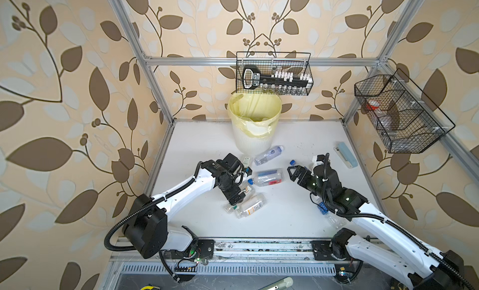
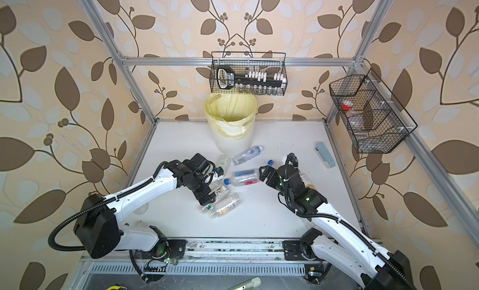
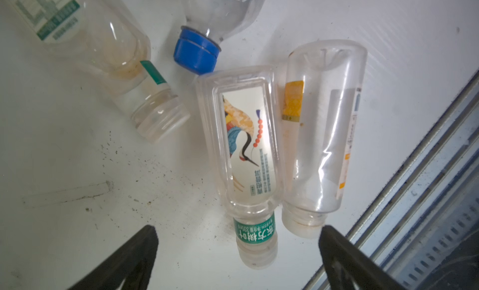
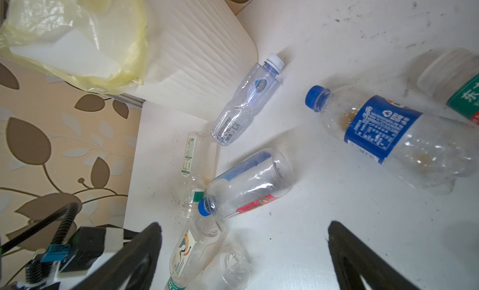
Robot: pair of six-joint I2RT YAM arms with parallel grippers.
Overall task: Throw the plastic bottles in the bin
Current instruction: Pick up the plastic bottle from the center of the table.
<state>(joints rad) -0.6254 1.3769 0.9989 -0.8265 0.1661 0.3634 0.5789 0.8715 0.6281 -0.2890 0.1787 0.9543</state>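
The white tabletop (image 1: 285,218) fills the lower middle of both top views. The bin (image 1: 246,143) stands upright at its far edge, centre frame, mouth up, with the yellow liner folded over the rim. I take that as keeping it open to a drop from either arm; no bottle shows inside it. The plastic bottles (image 2: 243,178) all lie on their sides mid-frame in front of the bin and further right, by and under the right arm, as empty round things would.

The left gripper (image 1: 234,199) hangs left of centre, pointing down at a cluster, its fingers (image 3: 134,255) spread wide and holding nothing. Between them lies the neck of the crane-label bottle (image 3: 246,146), whose long axis runs straight away from the wrist, base far, neck near. That lineup looks like an approach to pinch it across its width. The orange-label bottle (image 1: 251,205) lies close alongside, parallel, its long axis running from lower left to upper right, open mouth at lower left.

The right gripper (image 1: 290,173) sits right of centre, fingers (image 4: 347,252) also wide apart and empty, aimed leftward at the red-label bottle (image 1: 268,178). That bottle lies almost level across the frame, blue cap left, base toward the gripper. The crushed pale bottle (image 1: 268,155) lies just beside the bin's foot, white cap to the upper right
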